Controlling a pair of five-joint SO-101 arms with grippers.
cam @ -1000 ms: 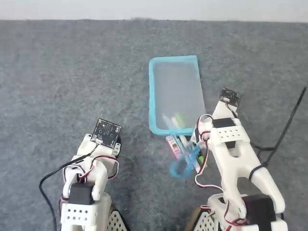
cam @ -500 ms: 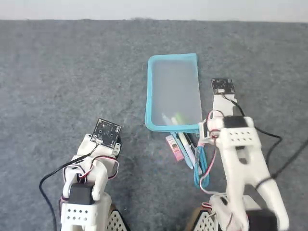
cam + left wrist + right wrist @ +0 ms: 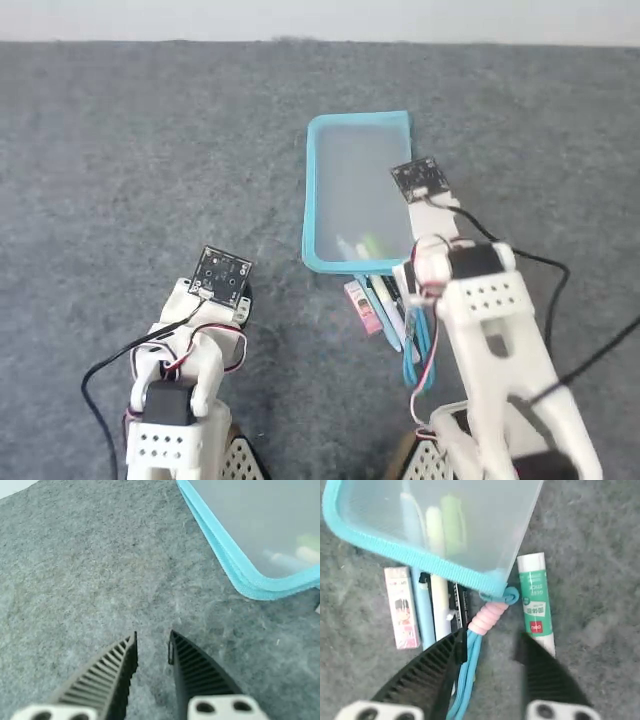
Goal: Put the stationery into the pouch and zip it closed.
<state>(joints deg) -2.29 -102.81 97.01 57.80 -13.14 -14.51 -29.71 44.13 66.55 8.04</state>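
Near left, the L gripper (image 3: 152,636) hangs low over the grey mat (image 3: 140,150), fingers a narrow slit apart and holding nothing. Its wrist view catches the pouch's (image 3: 225,555) teal near-left corner just beyond.

Near right, the R gripper (image 3: 491,637) sits over the loose stationery with its fingers moderately wide, nothing gripped. They straddle a pink bead (image 3: 487,617) on the zip pull at the pouch's near-right corner. A blue cord (image 3: 467,675) trails from the bead toward us, beside one finger.

From above we see a pink eraser box (image 3: 362,306) and a blue pen (image 3: 385,315) lying just near of the pouch (image 3: 312,190), w/ the R arm covering that corner. The R wrist view adds a white pen (image 3: 440,605) and a black item (image 3: 458,600) left of the bead, and a glue stick (image 3: 536,600) just right of it. The pens' far ends run under the teal edge; we cannot tell whether they are inside.

Through the frosted wall, green (image 3: 451,525), white and blue markers lie at the pouch's near end.

Open mat stretches left of, right of and beyond the pouch to the far edge.
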